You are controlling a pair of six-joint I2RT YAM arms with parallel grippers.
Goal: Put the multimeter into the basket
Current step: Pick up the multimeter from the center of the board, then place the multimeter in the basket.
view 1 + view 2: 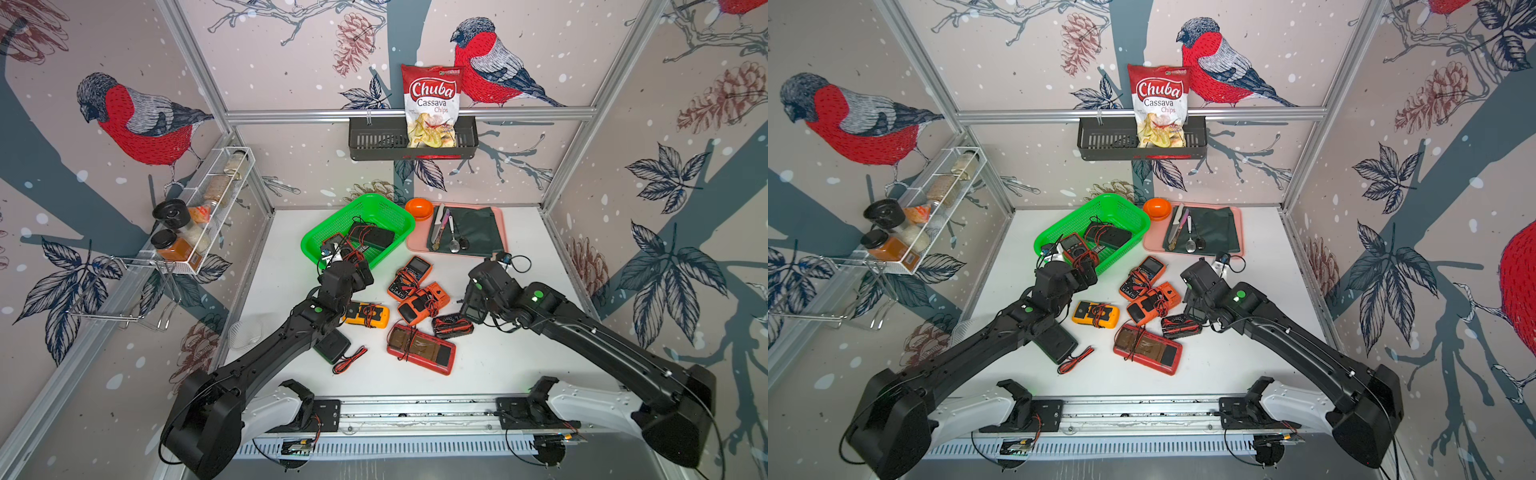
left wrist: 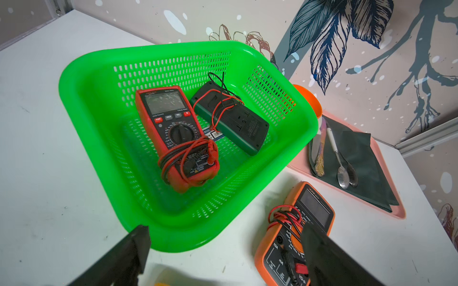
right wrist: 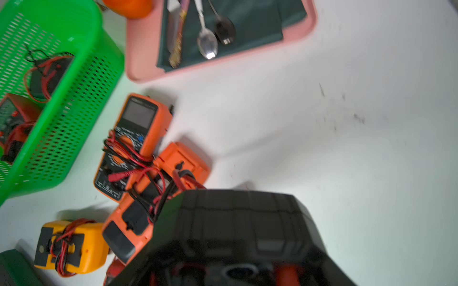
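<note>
Carry the black multimeter [image 3: 235,222] toward 10 o'clock, clear the rim of the basket [image 2: 81,104], and lower it beside the red meter [image 2: 177,133] inside. The right tool [image 1: 469,307] seems clamped on its ribbed, dark casing, 4 o'clock from the basket; the left tool [image 2: 223,229] gapes wide, empty.
</note>
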